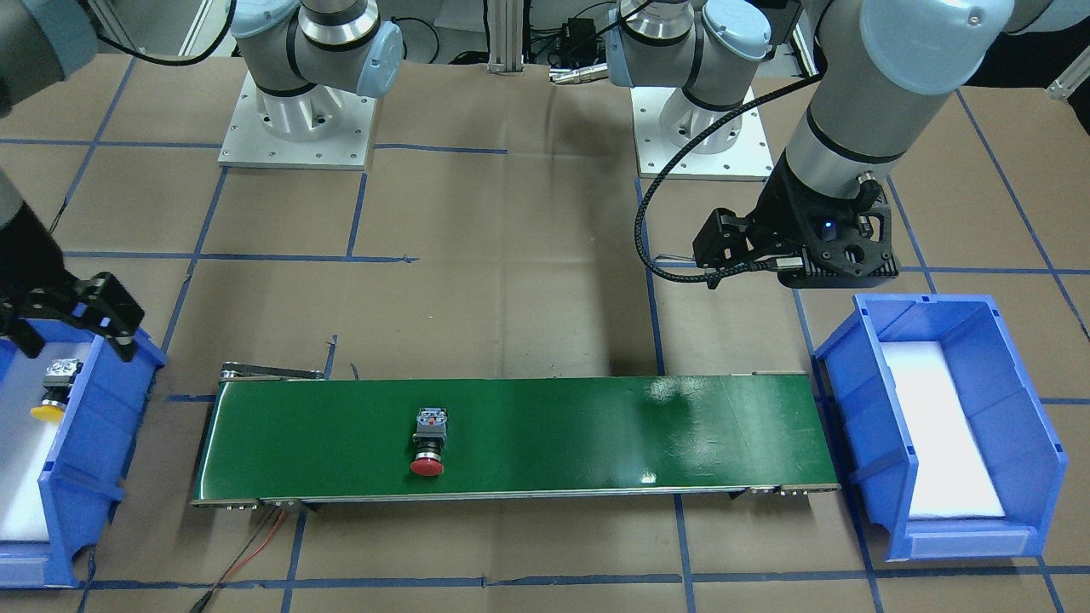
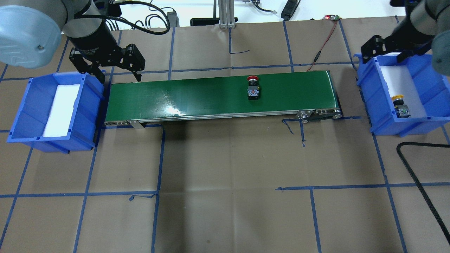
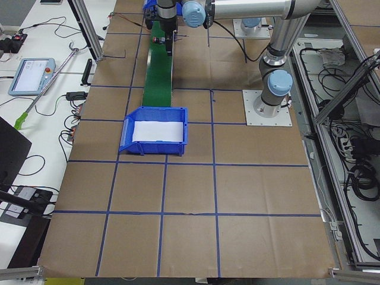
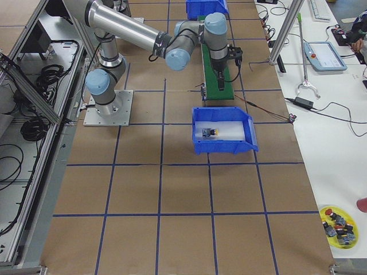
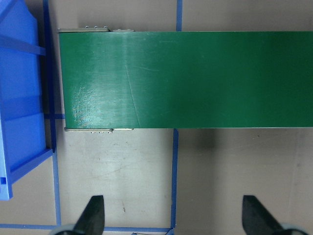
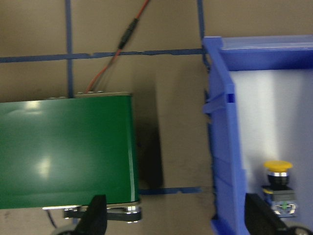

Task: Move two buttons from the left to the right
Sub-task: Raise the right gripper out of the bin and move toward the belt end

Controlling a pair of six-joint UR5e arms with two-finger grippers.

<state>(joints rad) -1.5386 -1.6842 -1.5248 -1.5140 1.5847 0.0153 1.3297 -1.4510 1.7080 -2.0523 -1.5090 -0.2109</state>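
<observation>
The red button [image 1: 428, 443] [image 2: 252, 86] lies on its side on the green conveyor belt [image 1: 596, 434] [image 2: 197, 95], right of the belt's middle in the overhead view. The yellow button [image 2: 400, 104] [image 6: 278, 183] [image 1: 55, 393] lies in the right blue bin [image 2: 383, 116] [image 6: 222, 147]. My left gripper [image 2: 119, 75] [image 5: 173, 218] hangs open and empty over the belt's left end, beside the left blue bin [image 2: 21, 119]. My right gripper [image 2: 385, 56] [image 6: 178, 220] hangs open and empty over the gap between the belt's right end and the right bin's wall.
The left bin [image 3: 155, 132] holds only a white foam pad. A red and black wire [image 2: 321, 45] runs from the belt's far right corner. A black cable [image 2: 418, 175] hangs from my right arm above the table near the right bin. Blue tape lines grid the brown table.
</observation>
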